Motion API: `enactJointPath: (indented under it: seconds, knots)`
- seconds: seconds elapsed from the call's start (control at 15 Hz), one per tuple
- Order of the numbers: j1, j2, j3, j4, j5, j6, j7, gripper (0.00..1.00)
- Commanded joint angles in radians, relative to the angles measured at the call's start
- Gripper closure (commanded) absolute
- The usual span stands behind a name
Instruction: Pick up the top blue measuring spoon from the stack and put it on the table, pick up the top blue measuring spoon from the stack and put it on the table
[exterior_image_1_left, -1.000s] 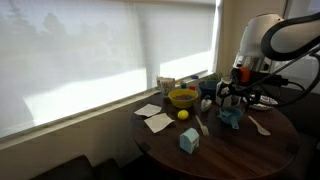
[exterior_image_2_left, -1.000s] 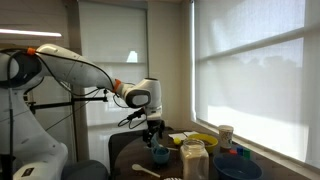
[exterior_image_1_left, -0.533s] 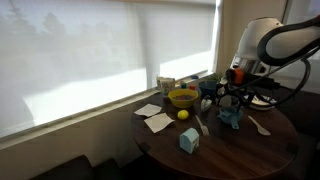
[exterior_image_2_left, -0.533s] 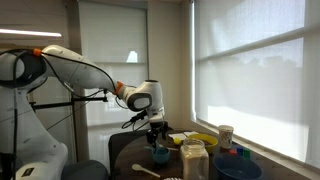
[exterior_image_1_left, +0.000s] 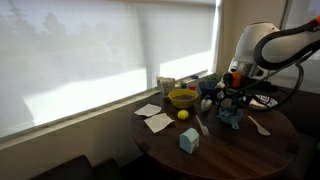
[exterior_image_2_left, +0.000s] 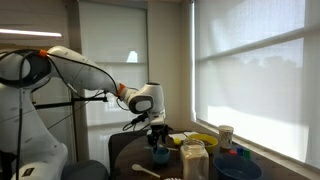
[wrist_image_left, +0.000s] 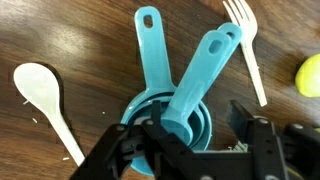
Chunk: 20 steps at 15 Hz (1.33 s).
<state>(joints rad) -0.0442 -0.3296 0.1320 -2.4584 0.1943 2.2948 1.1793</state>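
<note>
The stack of teal-blue measuring spoons (wrist_image_left: 172, 112) lies nested on the dark brown round table (wrist_image_left: 70, 40), with the handles fanned upward in the wrist view. My gripper (wrist_image_left: 200, 135) is partly open. It is low over the stack's bowls, with one finger above them and the other beyond their right edge in the wrist view, and I cannot tell whether the fingers touch the spoons. In both exterior views the gripper (exterior_image_1_left: 231, 102) (exterior_image_2_left: 158, 137) hangs just above the stack (exterior_image_1_left: 231, 118) (exterior_image_2_left: 159, 155). The table also shows in an exterior view (exterior_image_1_left: 215, 155).
A white spoon (wrist_image_left: 42, 98), a white fork (wrist_image_left: 245, 48) and a lemon (wrist_image_left: 310, 75) lie around the stack. A yellow bowl (exterior_image_1_left: 182, 98), a light-blue carton (exterior_image_1_left: 188, 141) and white napkins (exterior_image_1_left: 155, 119) are on the table. A jar (exterior_image_2_left: 193, 158) stands near the window.
My gripper has come down closer to the stack and begun to close. The spoons have not moved.
</note>
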Motion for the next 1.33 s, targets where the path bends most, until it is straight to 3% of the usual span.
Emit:
enactJointPath:
  seconds: [0.0,0.33,0.4,0.93,1.07,1.13,1.27]
  knots:
    - [0.015,0.013,-0.008,-0.003,0.014,0.017,0.009,0.37]
    - [0.017,0.015,-0.010,-0.005,0.015,0.018,0.007,0.53]
    - [0.017,0.015,-0.010,-0.005,0.015,0.018,0.007,0.60]
    - [0.018,0.013,-0.012,-0.006,0.018,0.021,0.007,0.73]
    - [0.018,0.012,-0.013,-0.005,0.019,0.022,0.006,0.79]
    - [0.018,0.012,-0.013,-0.003,0.020,0.024,0.007,0.89]
    - [0.018,0.012,-0.014,-0.004,0.021,0.025,0.006,0.92]
